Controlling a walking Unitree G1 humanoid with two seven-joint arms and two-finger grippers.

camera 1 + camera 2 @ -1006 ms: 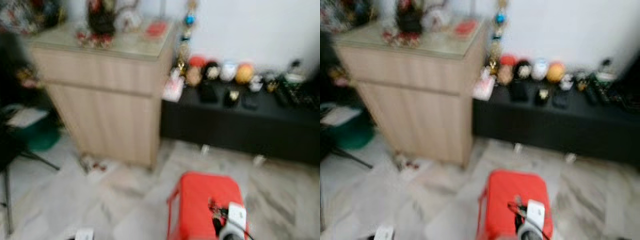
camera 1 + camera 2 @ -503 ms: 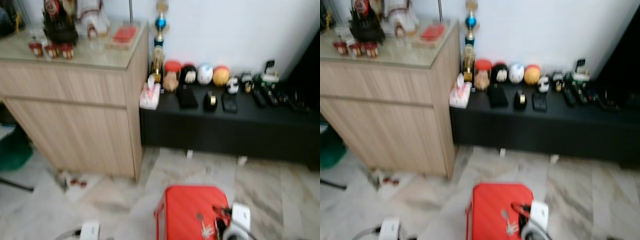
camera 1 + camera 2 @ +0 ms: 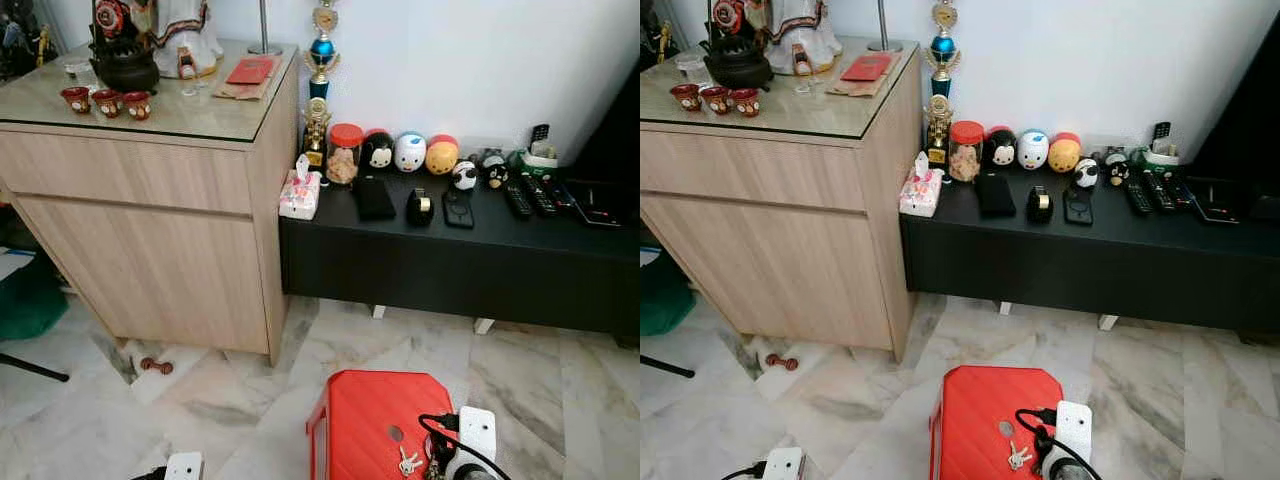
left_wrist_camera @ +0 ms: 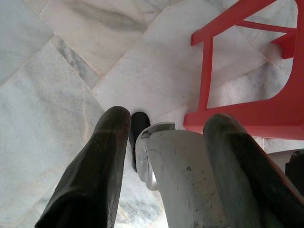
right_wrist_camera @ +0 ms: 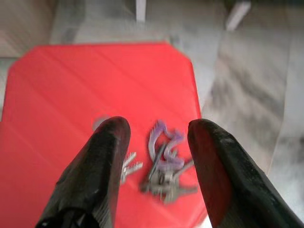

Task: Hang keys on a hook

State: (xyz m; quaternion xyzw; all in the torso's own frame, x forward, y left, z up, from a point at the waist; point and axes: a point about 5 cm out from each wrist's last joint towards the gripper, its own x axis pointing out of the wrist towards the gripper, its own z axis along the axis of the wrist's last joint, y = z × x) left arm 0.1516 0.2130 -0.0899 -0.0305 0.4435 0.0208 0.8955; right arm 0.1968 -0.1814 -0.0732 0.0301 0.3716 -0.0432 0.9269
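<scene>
A bunch of keys with a purple clip lies on top of a red plastic stool, near its front right corner. My right gripper hovers just above the keys, open, with one black finger on each side of the bunch and not touching it. Its white wrist shows at the stool's right edge. My left gripper hangs idle and open, pointing at the marble floor beside the stool's legs.
A light wood cabinet with a glass top stands at the left. A low black bench along the white wall carries jars, toys and remotes. A small dumbbell lies on the floor.
The camera has swung to the right and steadied, so the blur has gone. My right gripper stays over the keys on the stool.
</scene>
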